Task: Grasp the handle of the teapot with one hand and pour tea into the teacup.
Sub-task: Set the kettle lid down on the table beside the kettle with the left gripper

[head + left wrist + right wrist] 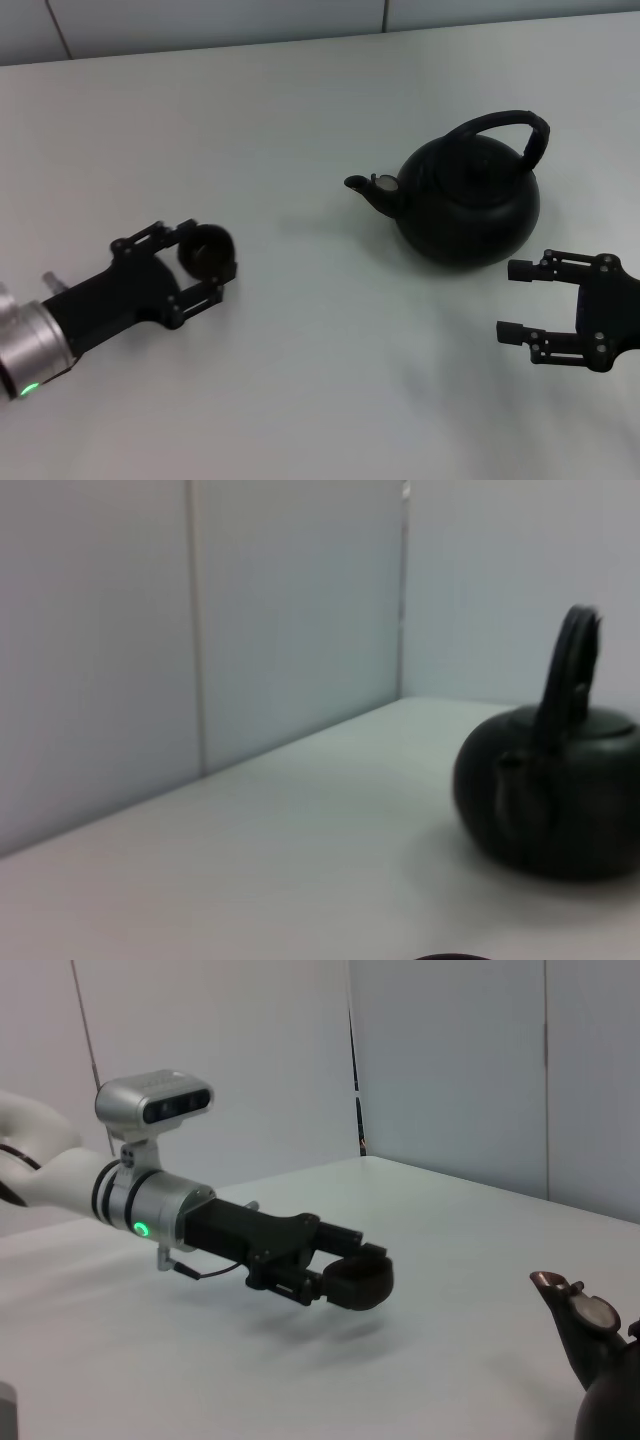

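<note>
The black teapot (470, 210) stands on the white table at the right centre, its spout pointing left. Its arched handle (515, 125) rises over the lid. My left gripper (210, 258) is at the left, shut on the small dark teacup (203, 247). The right wrist view shows that gripper (350, 1265) holding the teacup (358, 1282) a little above the table, with a shadow under it. My right gripper (510, 300) is open and empty, just in front and to the right of the teapot, below handle height. The left wrist view shows the teapot (545, 800) and handle (570, 665).
The white table (320, 380) ends at a pale wall (200, 20) at the back. The teapot's spout (565, 1310) shows at the edge of the right wrist view, with bare table between it and the cup.
</note>
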